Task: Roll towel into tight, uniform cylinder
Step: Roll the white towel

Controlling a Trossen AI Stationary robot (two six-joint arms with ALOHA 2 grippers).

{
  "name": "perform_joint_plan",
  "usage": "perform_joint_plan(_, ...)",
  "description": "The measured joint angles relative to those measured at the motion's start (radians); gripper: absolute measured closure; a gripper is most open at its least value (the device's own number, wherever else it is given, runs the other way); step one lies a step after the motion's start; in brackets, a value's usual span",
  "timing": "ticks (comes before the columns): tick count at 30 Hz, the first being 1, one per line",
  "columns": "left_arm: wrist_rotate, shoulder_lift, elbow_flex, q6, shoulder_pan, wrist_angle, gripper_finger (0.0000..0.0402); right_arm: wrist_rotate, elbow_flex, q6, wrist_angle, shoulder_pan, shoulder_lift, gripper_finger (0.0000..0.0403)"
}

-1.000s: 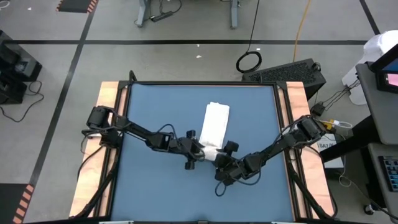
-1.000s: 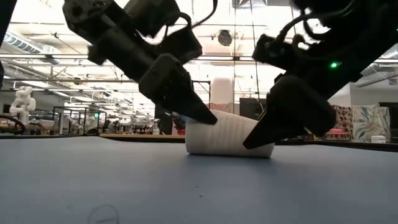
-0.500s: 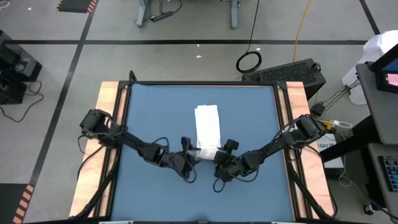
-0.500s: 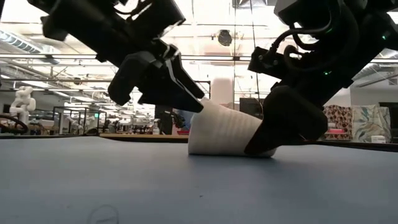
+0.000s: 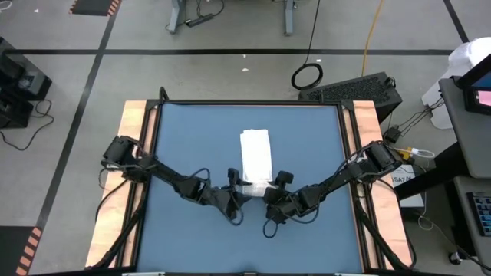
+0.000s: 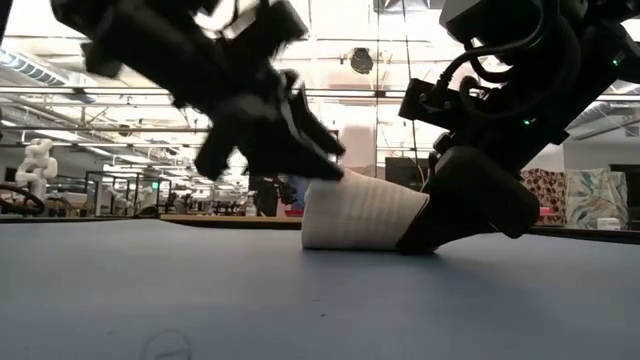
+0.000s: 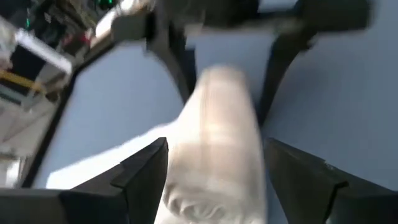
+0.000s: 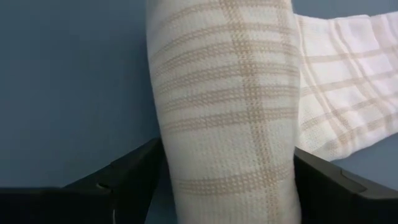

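The white towel (image 5: 255, 149) lies on the blue table (image 5: 192, 138) as a flat strip running toward the far edge. Its near end is wound into a thick roll (image 6: 355, 212) that lies across the table. My left gripper (image 5: 240, 186) is at the roll's left end and my right gripper (image 5: 268, 193) at its right end. Each is part open, and the roll shows in the gap between its fingers in both wrist views. The low view shows the roll fatter at its left end, tapering to the right. My left gripper holds its two fingers open just above the roll's left end (image 7: 211, 155). It comes from the table's left, slanting down, with the fingers pointing along the roll. The roll rests on the table. My right gripper pinches the roll's right end (image 8: 224, 162) between its two fingers (image 8: 134, 171), and the cloth fills the whole gap. It comes from the table's right, slanting down, fingers along the roll. The unrolled strip (image 8: 348, 87) trails flat on the table beside it.
Wooden rails (image 5: 138, 153) run along the table's left and right sides. Bare blue table surrounds the towel. Black equipment and cables (image 5: 360, 88) sit on the floor beyond the far right corner.
My left arm has swung toward the table's near edge, and its gripper has rolled about its own line. The towel's flat strip, which slanted to the far right, has swung left and now points straight at the far edge. The roll's left end now stands higher.
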Motion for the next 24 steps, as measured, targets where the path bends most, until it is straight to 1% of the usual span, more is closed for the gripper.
perform_joint_plan(3,0.026,0.032,0.000,-0.042,0.033,-0.015,0.0136,-0.001,0.000,-0.016,0.003,0.000,0.000,0.0103)
perform_joint_plan(5,0.069,0.041,0.000,-0.071,0.045,-0.030,0.0145,0.000,0.000,-0.018,0.004,0.000,0.000,0.0103)
perform_joint_plan(8,0.104,0.041,0.002,-0.148,0.046,-0.064,0.0169,-0.001,0.000,-0.023,0.005,0.000,0.000,0.0103)
perform_joint_plan(13,0.110,0.041,0.003,-0.243,0.033,-0.099,0.0214,-0.001,0.000,-0.036,0.013,0.001,-0.004,0.0103)
perform_joint_plan(16,0.111,0.041,0.004,-0.307,0.034,-0.132,0.0231,-0.007,-0.001,-0.087,0.023,0.001,-0.018,0.0103)
perform_joint_plan(19,0.106,0.039,0.004,-0.356,0.038,-0.164,0.0230,-0.034,-0.002,-0.154,0.022,0.001,-0.039,0.0103)
perform_joint_plan(24,0.103,0.040,0.003,-0.385,0.038,-0.177,0.0201,-0.089,-0.003,-0.258,0.020,0.000,-0.063,0.0103)
